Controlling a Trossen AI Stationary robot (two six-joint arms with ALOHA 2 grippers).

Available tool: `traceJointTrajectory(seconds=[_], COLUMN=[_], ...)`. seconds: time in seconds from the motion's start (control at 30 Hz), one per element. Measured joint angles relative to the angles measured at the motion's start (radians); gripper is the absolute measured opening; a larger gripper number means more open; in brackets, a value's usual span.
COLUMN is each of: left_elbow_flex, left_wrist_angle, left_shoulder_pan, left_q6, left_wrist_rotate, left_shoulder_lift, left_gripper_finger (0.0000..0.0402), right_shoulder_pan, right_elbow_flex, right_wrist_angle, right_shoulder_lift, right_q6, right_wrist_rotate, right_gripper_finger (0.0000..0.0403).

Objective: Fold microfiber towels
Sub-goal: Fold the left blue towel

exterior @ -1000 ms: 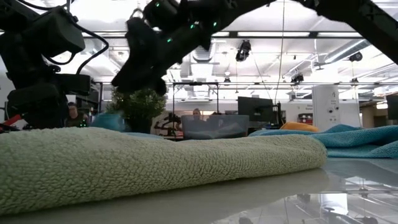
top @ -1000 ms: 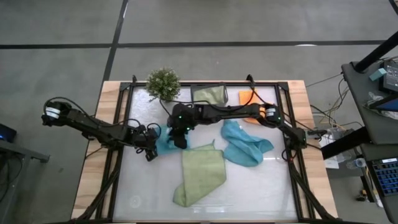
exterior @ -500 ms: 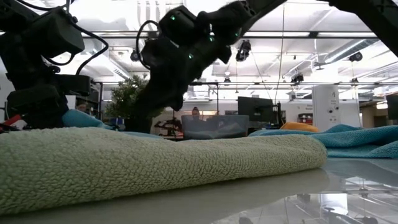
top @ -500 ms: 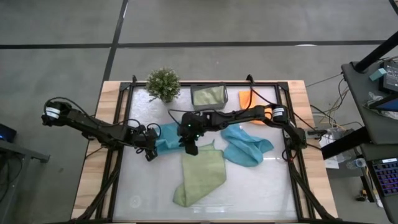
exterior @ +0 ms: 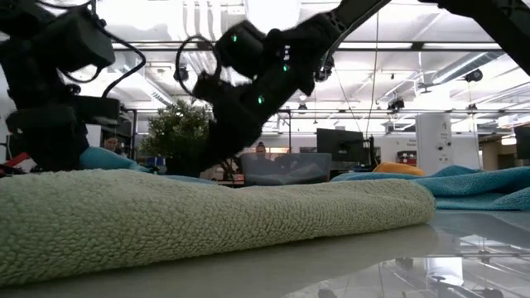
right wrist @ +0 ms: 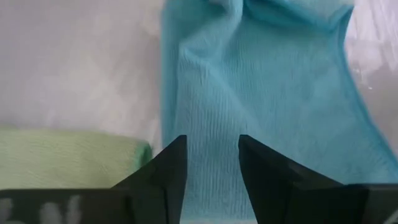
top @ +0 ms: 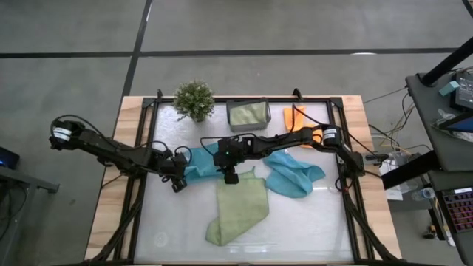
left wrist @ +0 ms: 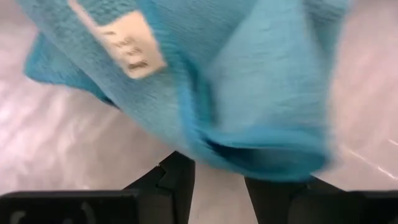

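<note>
The white tabletop (top: 310,222) carries five towels, one bin and one plant.

Nearest the front edge lies one light green towel (top: 238,209), loosely folded and spread toward the near left; in the low view it fills the foreground (exterior: 207,219).

Beyond it, at mid-depth, lie two teal-blue towels. The right one (top: 292,172) is crumpled and lies free of both arms. The left one (top: 199,164) lies between the two tools. The left tool (top: 178,171) is part open at that towel's left end; the left wrist view shows the cloth (left wrist: 236,93), with its white label, bunched over the fingers (left wrist: 177,177). The right tool (top: 230,176) is at the towel's right end, just beside the far corner of the light green towel. In the right wrist view its fingers (right wrist: 171,168) stand slightly apart over the teal cloth (right wrist: 261,112), and it cannot be told whether they grip it.

At the far edge stand three items, left to right: one small potted plant (top: 194,99), one grey bin (top: 247,115) containing the second light green towel, and one orange towel (top: 295,116), partly covered by the right arm.
</note>
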Motion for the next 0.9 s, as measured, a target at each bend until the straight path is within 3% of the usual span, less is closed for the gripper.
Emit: traceJointTrajectory(seconds=[0.23, 0.4, 0.5, 0.9], left_elbow_flex=[0.099, 0.095, 0.084, 0.085], left_wrist_angle=[-0.112, 0.035, 0.026, 0.031], left_shoulder_pan=[0.000, -0.012, -0.012, -0.012], left_q6=[-0.061, -0.122, -0.170, -0.169], left_wrist_rotate=[0.020, 0.022, 0.003, -0.016], left_shoulder_lift=[0.000, 0.014, 0.050, 0.252], left_gripper_finger=[0.0116, 0.0116, 0.0116, 0.0116], right_shoulder_pan=[-0.003, -0.005, -0.005, -0.003], right_elbow_flex=[-0.014, -0.016, -0.016, -0.016], right_wrist_angle=[0.039, 0.016, -0.005, -0.159], right_shoulder_lift=[0.031, 0.030, 0.029, -0.024], right_q6=[-0.037, -0.055, -0.071, -0.079], right_wrist_rotate=[-0.006, -0.006, -0.006, -0.004], right_gripper_finger=[0.0115, 0.0059, 0.0019, 0.0009])
